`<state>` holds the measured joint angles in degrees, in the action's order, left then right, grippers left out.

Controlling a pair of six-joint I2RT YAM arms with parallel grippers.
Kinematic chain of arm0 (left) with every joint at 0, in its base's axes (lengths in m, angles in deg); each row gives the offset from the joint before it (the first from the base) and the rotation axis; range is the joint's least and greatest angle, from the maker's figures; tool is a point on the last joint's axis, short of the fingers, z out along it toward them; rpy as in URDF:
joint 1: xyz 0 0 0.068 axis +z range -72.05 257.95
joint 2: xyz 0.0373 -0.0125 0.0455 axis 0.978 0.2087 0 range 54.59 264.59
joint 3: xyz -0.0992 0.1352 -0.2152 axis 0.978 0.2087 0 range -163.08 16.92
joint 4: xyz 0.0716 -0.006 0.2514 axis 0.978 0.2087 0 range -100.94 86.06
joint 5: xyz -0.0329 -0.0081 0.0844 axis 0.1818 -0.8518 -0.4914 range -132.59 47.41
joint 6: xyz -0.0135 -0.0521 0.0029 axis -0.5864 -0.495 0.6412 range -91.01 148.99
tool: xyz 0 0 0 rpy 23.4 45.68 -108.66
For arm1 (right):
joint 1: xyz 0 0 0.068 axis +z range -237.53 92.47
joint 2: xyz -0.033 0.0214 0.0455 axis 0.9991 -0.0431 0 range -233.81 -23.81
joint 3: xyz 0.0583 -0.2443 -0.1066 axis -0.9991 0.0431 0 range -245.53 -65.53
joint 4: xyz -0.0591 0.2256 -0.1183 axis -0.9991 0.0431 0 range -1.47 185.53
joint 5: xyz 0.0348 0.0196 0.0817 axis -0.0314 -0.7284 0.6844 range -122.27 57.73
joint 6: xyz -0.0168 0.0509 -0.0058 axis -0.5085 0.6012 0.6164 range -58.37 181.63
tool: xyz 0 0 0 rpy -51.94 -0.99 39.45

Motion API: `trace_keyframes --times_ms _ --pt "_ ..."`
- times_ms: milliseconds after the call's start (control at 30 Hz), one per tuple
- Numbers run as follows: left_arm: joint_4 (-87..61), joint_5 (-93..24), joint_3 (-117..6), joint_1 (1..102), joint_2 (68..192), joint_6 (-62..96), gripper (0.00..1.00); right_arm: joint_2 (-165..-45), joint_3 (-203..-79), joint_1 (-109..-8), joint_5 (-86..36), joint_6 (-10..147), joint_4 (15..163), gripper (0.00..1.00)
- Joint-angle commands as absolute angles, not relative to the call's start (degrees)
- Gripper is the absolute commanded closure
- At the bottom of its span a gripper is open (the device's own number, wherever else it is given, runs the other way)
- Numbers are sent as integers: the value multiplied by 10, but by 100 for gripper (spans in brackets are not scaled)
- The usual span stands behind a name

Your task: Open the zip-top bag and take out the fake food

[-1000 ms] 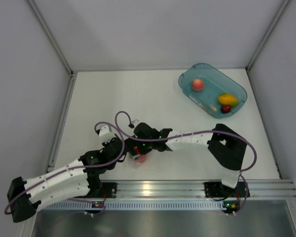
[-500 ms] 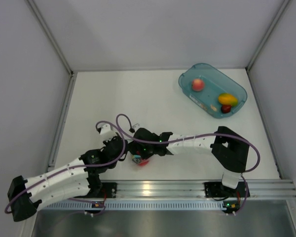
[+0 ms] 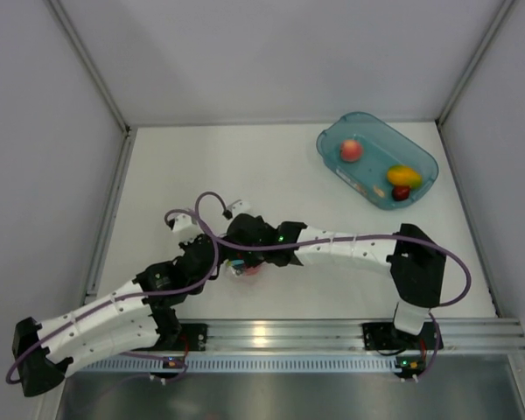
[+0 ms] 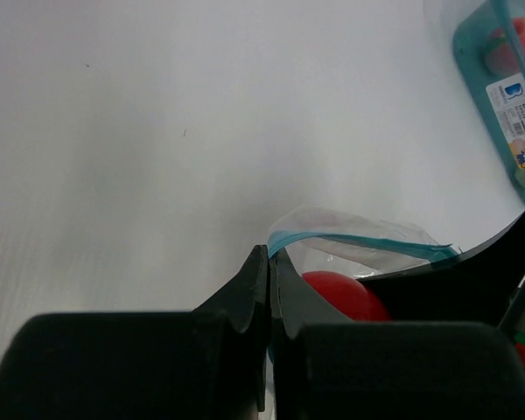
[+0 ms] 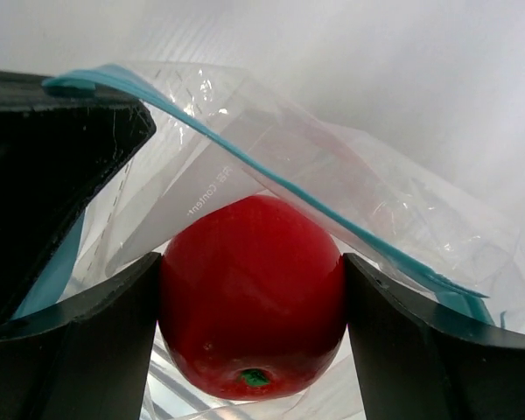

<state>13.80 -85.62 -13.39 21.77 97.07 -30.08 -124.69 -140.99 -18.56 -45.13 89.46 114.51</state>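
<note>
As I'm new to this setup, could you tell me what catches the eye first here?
A red tomato sits clamped in the right hand inside the zip-top bag, front centre. The left hand pinches the bag's teal strip; three other fruits lie in the teal tub, far right.

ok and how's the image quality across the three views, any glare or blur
Top external view: even light, one glare patch on the metal rail. Left wrist view: the left gripper is a dark, soft blur up close, the zip-top bag beyond it sharper. Right wrist view: the red tomato is crisp with soft highlights, the table behind it washed out white.
</note>
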Motion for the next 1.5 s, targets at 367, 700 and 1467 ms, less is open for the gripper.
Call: trace_keyframes --times_ms 367,700,1467 --pt "93 -875 -150 219 954 -266 100 -1150 -1412 -154 -587 861 1070 61" --pt "92 -893 -150 220 960 -267 100 -1050 -1319 -154 -505 827 959 64" --pt "94 -866 -183 227 995 -202 100 -1044 -1419 -624 -541 770 1107 64"
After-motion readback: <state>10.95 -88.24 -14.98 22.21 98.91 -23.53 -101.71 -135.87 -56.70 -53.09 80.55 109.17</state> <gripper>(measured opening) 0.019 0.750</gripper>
